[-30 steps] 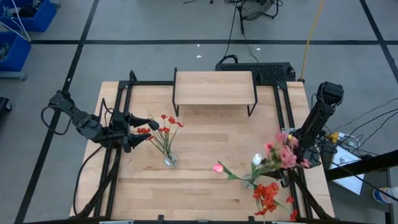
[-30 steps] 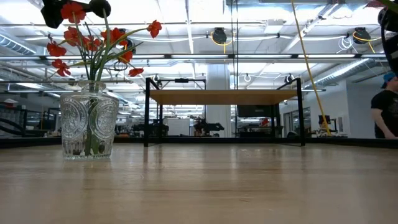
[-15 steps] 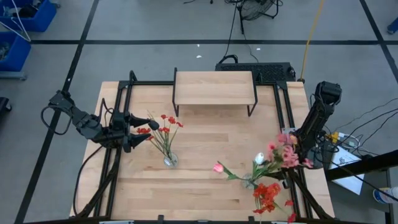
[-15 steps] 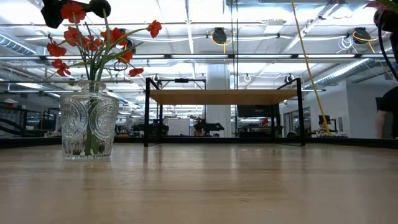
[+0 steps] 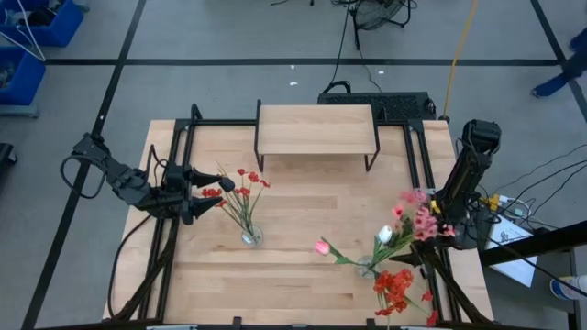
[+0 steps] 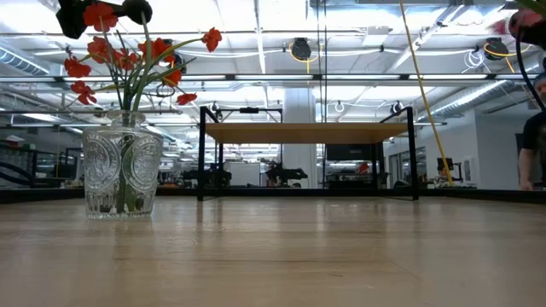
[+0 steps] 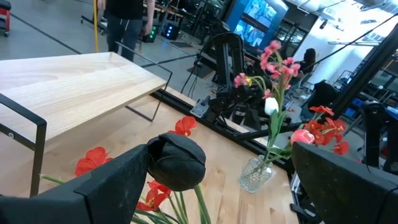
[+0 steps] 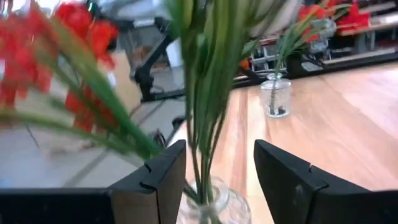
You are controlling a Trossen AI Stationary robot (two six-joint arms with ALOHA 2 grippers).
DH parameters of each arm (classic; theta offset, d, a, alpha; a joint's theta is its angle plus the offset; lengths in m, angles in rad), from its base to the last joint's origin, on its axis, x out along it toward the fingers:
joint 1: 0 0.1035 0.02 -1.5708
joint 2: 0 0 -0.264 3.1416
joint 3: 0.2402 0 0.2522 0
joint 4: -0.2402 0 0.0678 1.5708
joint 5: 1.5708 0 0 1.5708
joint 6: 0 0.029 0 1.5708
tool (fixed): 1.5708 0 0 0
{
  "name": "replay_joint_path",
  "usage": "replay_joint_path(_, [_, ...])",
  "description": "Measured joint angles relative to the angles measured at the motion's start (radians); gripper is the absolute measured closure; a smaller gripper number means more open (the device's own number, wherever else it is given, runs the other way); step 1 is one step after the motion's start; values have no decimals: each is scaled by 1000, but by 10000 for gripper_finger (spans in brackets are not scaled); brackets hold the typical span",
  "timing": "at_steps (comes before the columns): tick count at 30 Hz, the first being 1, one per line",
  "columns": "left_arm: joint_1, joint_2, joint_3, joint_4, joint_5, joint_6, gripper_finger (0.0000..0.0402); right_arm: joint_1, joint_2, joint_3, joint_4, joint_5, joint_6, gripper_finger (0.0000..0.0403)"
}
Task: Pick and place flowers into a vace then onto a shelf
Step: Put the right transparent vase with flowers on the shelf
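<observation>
The table is showing pale wood with a smooth, faintly glossy finish. The shelf is pairing a light wood plank with thin matt black metal legs. Both vases, both patterned, are gleaming as clear glass. The left gripper's fingers are looking like matt black plastic.

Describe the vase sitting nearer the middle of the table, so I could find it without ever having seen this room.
Start at the wooden table and find the low shelf at its far edge. Nearer than the shelf's left end stands a small clear glass vase, beside the left gripper. It holds red flowers and a black tulip, while the other vase has pink and white too.
</observation>
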Motion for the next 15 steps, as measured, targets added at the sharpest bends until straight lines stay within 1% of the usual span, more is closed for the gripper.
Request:
replay_joint_path(1, [0, 0, 0, 0, 0, 0, 2, 6, 0, 0, -18, 6, 1, 223])
replay_joint_path(4, [0, 0, 0, 0, 0, 0, 2, 26, 0, -1, -78, 60, 71, 223])
replay_joint_path(7, [0, 0, 0, 0, 0, 0, 2, 57, 0, -1, -88, 102, 91, 223])
replay_joint_path(11, [0, 0, 0, 0, 0, 0, 2, 121, 0, -2, -58, 179, 114, 223])
replay_joint_path(15, [0, 0, 0, 0, 0, 0, 2, 192, 0, -2, 74, 281, 68, 223])
